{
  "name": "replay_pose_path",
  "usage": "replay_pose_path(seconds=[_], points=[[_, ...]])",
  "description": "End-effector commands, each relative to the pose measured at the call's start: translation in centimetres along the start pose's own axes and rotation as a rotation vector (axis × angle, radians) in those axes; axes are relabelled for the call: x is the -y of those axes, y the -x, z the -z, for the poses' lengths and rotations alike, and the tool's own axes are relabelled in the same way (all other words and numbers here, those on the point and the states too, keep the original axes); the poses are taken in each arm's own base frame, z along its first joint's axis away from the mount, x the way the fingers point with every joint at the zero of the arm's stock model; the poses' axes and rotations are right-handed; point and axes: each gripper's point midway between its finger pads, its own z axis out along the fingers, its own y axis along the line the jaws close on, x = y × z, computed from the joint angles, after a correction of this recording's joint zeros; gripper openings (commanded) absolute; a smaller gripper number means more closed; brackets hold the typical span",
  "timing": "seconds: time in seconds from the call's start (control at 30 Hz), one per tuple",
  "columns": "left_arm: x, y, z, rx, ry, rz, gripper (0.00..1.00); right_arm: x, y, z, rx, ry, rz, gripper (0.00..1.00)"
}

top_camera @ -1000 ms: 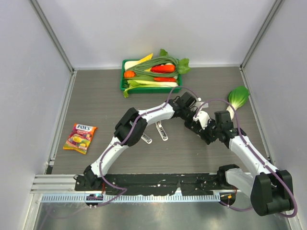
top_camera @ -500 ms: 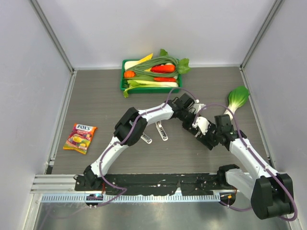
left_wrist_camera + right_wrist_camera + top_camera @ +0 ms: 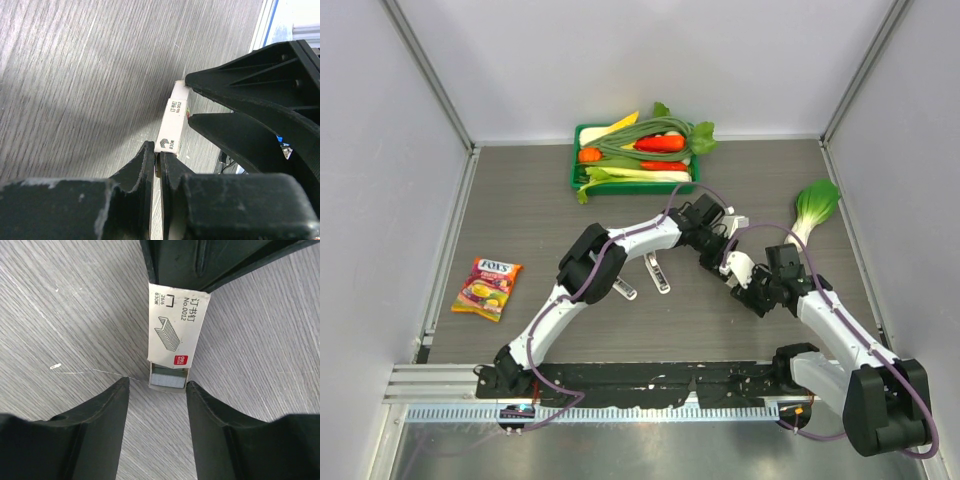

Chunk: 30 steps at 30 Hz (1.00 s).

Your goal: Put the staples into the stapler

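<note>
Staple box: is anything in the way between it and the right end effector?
Nothing visible is. The left end effector pinches one end of the staple box, and its inner tray pokes out into the open right end effector.

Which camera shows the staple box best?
Right wrist: the staple box shows its printed face, with its tray poking out. Left wrist shows only a narrow side, pinched by the left gripper. From the top it's too small to make out.

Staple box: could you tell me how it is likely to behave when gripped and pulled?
The box looks like thin card, so a hard pinch would probably crush it. Its tray pokes out, so it likely slides freely. Held by one end in the left gripper, it seems light.
</note>
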Motion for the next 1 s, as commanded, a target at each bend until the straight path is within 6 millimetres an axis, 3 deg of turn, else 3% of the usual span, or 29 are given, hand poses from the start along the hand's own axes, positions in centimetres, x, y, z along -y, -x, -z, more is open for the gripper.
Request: replay_pose_path(seconds=[0.0, 0.3, 0.63, 0.97], points=[[0.6, 0.7, 0.6, 0.017, -0.021, -0.007, 0.12, 0.9, 1.1, -0.3, 0.045, -0.029, 0.019, 0.52], [0.9, 0.7, 0.6, 0.016, -0.036, -0.005, 0.11, 1.2, 1.2, -0.9, 0.056, -0.034, 0.024, 0.49], [1.2, 0.9, 0.8, 0.022, -0.048, 0.003, 0.1, 1.3, 1.1, -0.8, 0.067, -0.054, 0.048, 0.37], [0.7, 1.8, 2.1, 0.052, -0.041, 0.008, 0.1, 1.2, 0.6, -0.5, 0.046, -0.064, 0.061, 0.33]])
